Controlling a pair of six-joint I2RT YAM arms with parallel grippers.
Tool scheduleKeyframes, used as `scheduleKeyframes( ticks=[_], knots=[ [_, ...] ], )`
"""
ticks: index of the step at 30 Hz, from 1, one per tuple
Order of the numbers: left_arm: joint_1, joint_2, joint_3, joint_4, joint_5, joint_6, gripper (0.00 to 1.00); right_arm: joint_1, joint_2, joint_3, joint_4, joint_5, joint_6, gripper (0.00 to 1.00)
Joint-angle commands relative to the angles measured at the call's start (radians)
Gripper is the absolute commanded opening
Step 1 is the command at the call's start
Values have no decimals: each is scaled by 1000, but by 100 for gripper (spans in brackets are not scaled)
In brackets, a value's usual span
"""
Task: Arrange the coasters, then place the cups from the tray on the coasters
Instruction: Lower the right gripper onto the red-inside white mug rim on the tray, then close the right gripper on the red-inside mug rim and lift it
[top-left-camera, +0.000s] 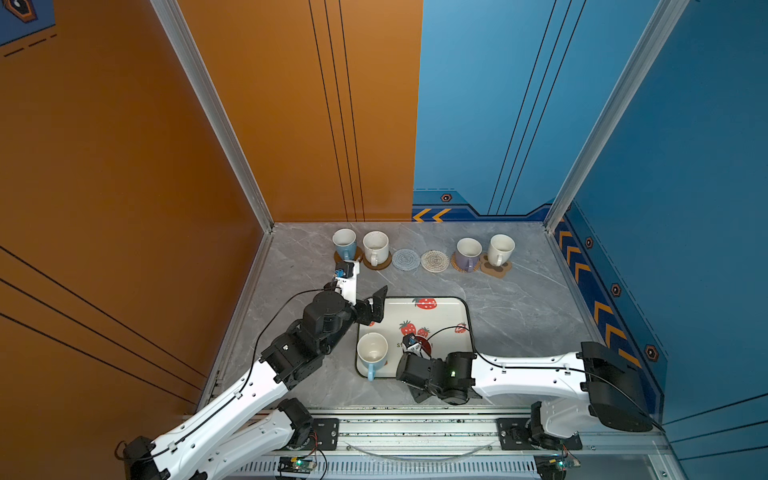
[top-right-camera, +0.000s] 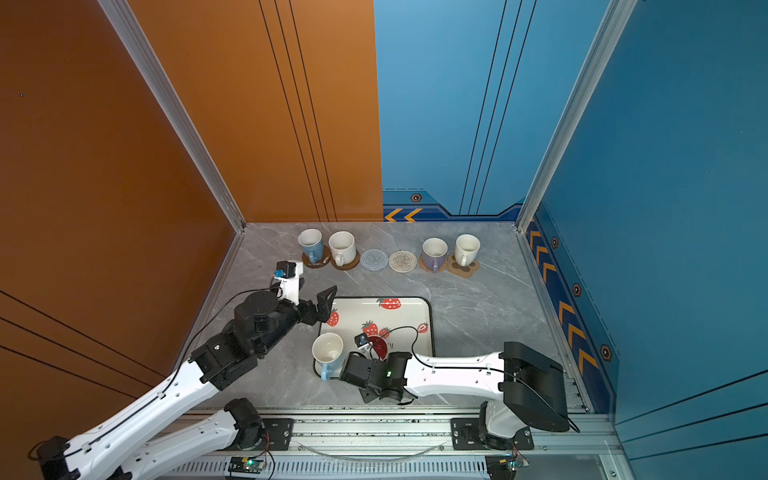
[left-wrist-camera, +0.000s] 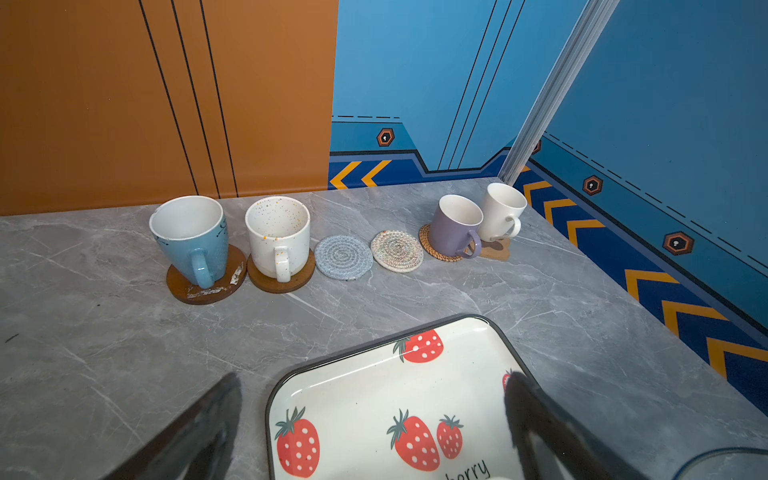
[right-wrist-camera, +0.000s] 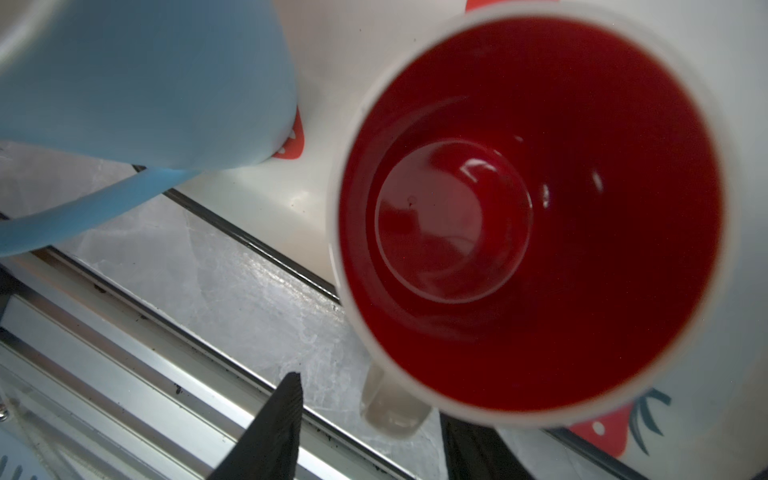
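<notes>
Six coasters line the back of the table. A light blue cup, a speckled white cup, a lavender cup and a white cup each stand on one. The grey woven coaster and the cream woven coaster are bare. On the tray stand a second light blue cup and a white cup with a red inside. My right gripper straddles the red cup's handle, with a gap at one finger. My left gripper is open over the tray's far left corner.
The orange wall runs along the left and the blue wall along the right. An aluminium rail borders the table's front edge, just on the near side of the right gripper. Grey marble table shows between tray and coasters.
</notes>
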Motion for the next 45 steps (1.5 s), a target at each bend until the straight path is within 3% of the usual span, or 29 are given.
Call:
scheduleKeyframes(
  ticks=[1,12,36,45],
  knots=[
    [10,-13,-16,3,22,9,99,-7,14,25,10,-13,39,47],
    [22,-7,-22,6,34,6,100,-34,29,18,8,-17,70,30],
    [51,14,-27,18,65,-7,99,-81,19,-19,8,-36,90,30],
    [56,15,-28,18,64,-13,99,-83,23,-15,8,-37,92,17]
  ],
)
